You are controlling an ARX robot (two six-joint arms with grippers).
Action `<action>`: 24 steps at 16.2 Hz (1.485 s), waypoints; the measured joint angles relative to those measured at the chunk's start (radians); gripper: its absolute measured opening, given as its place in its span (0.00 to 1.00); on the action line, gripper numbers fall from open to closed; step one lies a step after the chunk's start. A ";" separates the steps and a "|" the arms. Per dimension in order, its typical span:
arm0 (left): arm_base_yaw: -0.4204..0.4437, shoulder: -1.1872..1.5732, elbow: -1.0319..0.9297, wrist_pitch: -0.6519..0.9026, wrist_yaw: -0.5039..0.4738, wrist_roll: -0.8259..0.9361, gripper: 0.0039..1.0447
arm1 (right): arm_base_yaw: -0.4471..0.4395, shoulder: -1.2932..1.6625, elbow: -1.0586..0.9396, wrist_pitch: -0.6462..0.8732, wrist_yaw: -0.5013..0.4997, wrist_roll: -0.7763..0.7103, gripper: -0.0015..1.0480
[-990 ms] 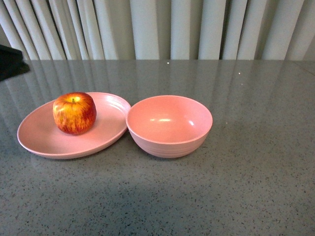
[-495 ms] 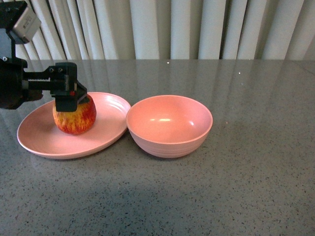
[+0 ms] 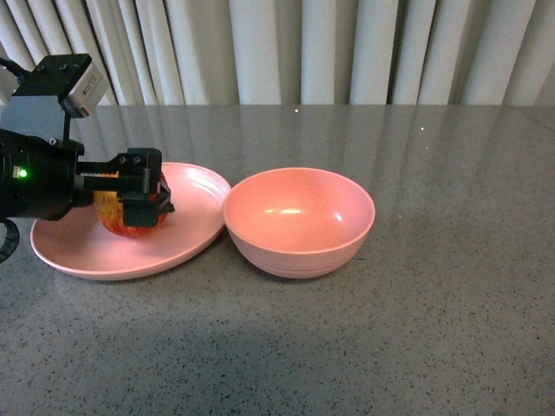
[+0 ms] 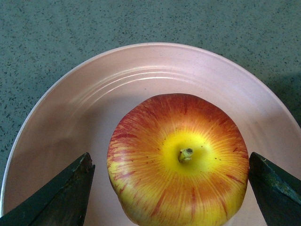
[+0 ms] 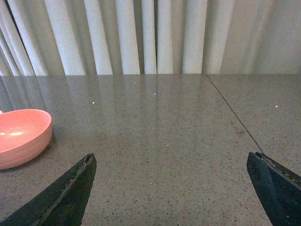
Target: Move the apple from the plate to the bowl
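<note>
My left gripper (image 3: 143, 198) wide open, straddling apple (image 4: 178, 160) on plate (image 4: 70, 117), 1 side nearly touching. Risk: off-centre closing shoves apple sideways; round skin may slip.

Apple (image 3: 128, 230) mostly hidden behind left pincer (image 3: 140, 204); bowl (image 5: 21, 134) cut off by right wrist view's edge.

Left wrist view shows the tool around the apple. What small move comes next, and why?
Probably close the left tool on the apple. Its fingers flank the apple on both sides, with a sliver of plate visible between one finger and the skin, so it looks open and not yet gripping. The apple sits on the plate, and the bowl beside it is empty.
</note>
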 joint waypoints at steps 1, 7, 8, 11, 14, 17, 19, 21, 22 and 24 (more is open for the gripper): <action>0.000 0.012 0.003 0.005 -0.004 0.001 0.94 | 0.000 0.000 0.000 0.000 0.000 0.000 0.94; 0.001 0.070 0.016 0.032 -0.021 0.008 0.88 | 0.000 0.000 0.000 0.000 0.000 0.000 0.94; 0.001 0.068 0.015 0.035 -0.022 0.014 0.77 | 0.000 0.000 0.000 0.000 0.000 0.000 0.94; 0.001 0.053 0.014 0.029 -0.029 0.034 0.67 | 0.000 0.000 0.000 0.000 0.000 0.000 0.94; -0.035 -0.108 0.013 -0.014 -0.043 0.056 0.66 | 0.000 0.000 0.000 0.000 0.000 0.000 0.94; -0.164 -0.161 0.042 -0.051 -0.051 0.058 0.66 | 0.000 0.000 0.000 0.000 0.000 0.000 0.94; -0.238 -0.160 0.075 -0.065 -0.063 0.055 0.66 | 0.000 0.000 0.000 0.000 0.000 0.000 0.94; -0.342 -0.123 0.120 -0.076 -0.080 0.040 0.66 | 0.000 0.000 0.000 0.000 0.000 0.000 0.94; -0.361 -0.104 0.125 -0.079 -0.081 0.032 0.66 | 0.000 0.000 0.000 0.000 0.000 0.000 0.94; -0.384 -0.065 0.130 -0.094 -0.083 0.022 0.65 | 0.000 0.000 0.000 0.000 0.000 0.000 0.94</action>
